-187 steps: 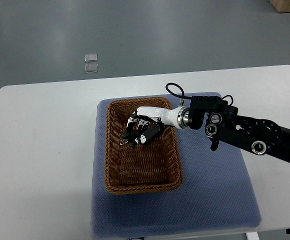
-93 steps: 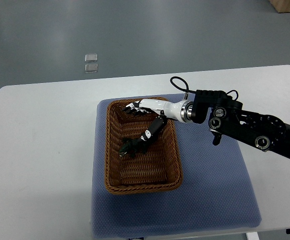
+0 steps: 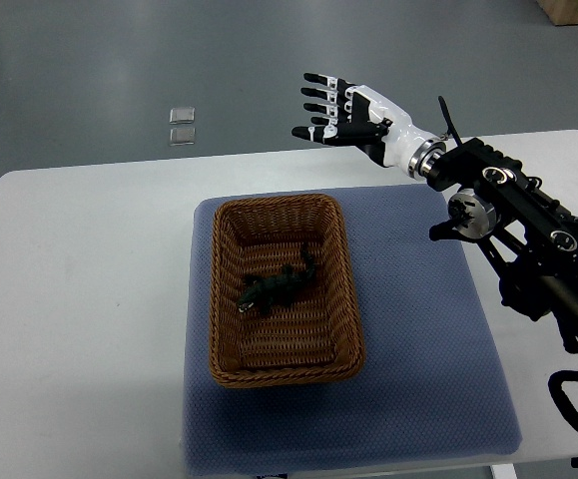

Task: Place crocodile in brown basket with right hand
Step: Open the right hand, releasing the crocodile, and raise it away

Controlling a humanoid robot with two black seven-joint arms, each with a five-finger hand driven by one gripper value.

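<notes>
Change: my right robot hand [image 3: 345, 112] has lifted out to 1 o'clock, spread wide; crocodile [image 3: 277, 285] lies in basket [image 3: 215, 299].
Surface [image 3: 79, 299]: white, with blue mat [image 3: 418, 379]; grey floor [image 3: 89, 70] beyond.

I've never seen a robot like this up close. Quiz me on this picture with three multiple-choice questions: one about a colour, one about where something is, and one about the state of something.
1. What colour is the mat under the brown basket? A) red B) blue C) yellow
2. Where is the crocodile? A) on the mat beside the basket B) inside the basket C) in the right hand
3. How is the right hand? A) open, holding nothing B) closed on the toy C) flat on the mat

Answers: 1 B, blue cloth shows all round the basket. 2 B, the toy lies on the basket's woven floor. 3 A, the hand is spread in the air, clear of the basket.
</notes>
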